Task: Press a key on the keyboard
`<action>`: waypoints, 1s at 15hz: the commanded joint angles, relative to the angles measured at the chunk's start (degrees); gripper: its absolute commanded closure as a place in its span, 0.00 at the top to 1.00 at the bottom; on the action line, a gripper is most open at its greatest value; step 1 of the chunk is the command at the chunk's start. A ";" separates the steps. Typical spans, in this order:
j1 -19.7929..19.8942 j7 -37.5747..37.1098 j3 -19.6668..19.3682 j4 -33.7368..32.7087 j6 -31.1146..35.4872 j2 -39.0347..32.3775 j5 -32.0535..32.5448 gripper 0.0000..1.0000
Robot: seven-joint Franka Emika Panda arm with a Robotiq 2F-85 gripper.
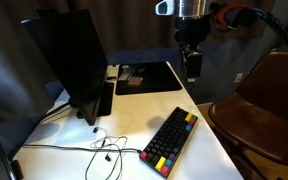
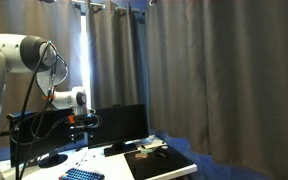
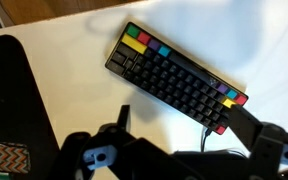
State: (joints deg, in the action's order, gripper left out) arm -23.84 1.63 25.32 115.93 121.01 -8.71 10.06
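A compact black keyboard with rainbow edge keys (image 1: 170, 140) lies slantwise at the near corner of the white table (image 1: 134, 110), beside a brown chair (image 1: 264, 100). The black gripper (image 1: 192, 68) hangs above the keyboard, its fingers spread and holding nothing. A flat black desk mat (image 1: 149, 76) lies off to one side. Thin black cables (image 1: 104, 150) lie along the near edge.

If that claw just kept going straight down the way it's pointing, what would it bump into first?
Probably the keyboard. The gripper hangs high, pointing down, so depth is uncertain; the keyboard looks to be right below.
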 commanded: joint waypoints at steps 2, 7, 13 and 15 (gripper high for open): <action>-2.69 0.45 0.87 -1.24 5.29 -4.40 -0.96 1.00; -7.07 -4.99 0.63 -2.25 13.54 -10.51 0.37 1.00; -11.45 -11.63 -2.68 -4.94 21.04 -16.37 1.39 0.50; -12.81 -12.62 -4.09 -6.05 22.41 -18.13 1.38 0.38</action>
State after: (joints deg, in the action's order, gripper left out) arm -33.97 -8.09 23.65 112.97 141.50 -23.48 10.27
